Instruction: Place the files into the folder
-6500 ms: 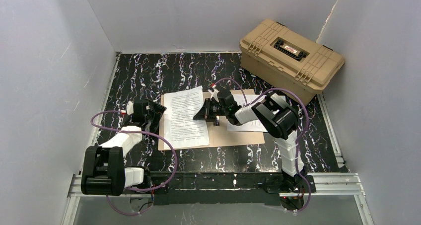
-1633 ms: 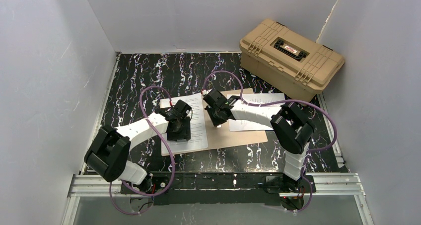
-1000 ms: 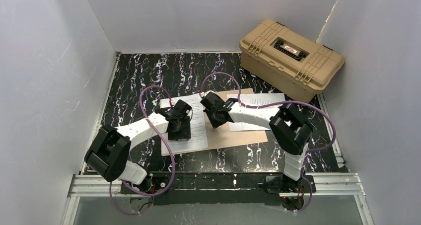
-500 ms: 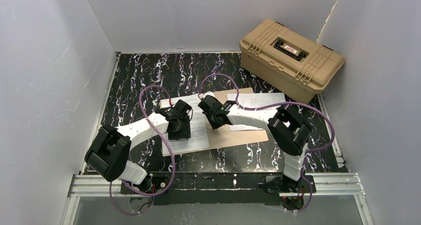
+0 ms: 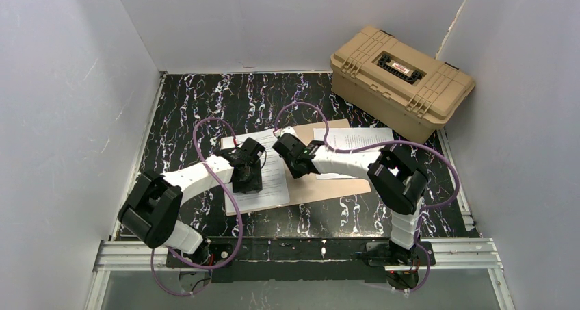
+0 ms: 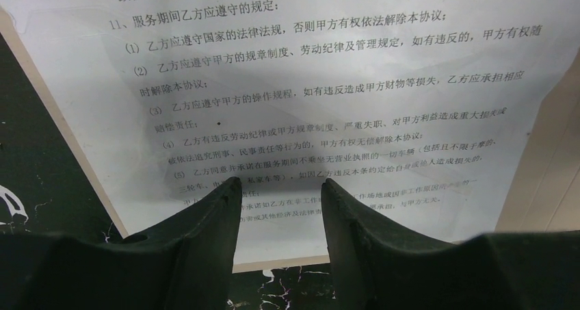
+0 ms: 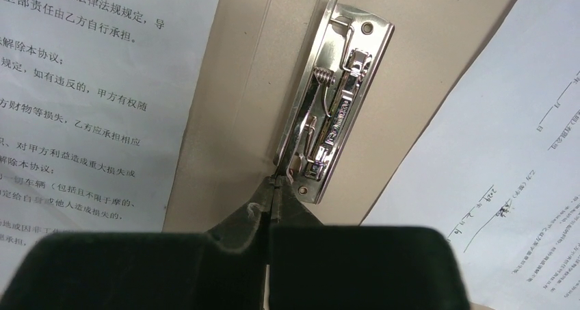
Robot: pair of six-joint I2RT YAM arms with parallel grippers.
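Two sheets not yet filed: left sheet (image 5: 273,183) lay on open folder (image 5: 321,187), just inside its left edge; right sheet (image 5: 359,137) partly off far right corner. Left gripper (image 6: 280,184) hung over left sheet, jaws half apart, empty. Right gripper (image 7: 272,187) was closed, tips at clip (image 7: 335,98). Clipping likely remained.

The folder (image 7: 246,84) is matt kraft cardboard, its clip (image 7: 335,98) shiny metal, the files (image 6: 308,84) smooth paper.
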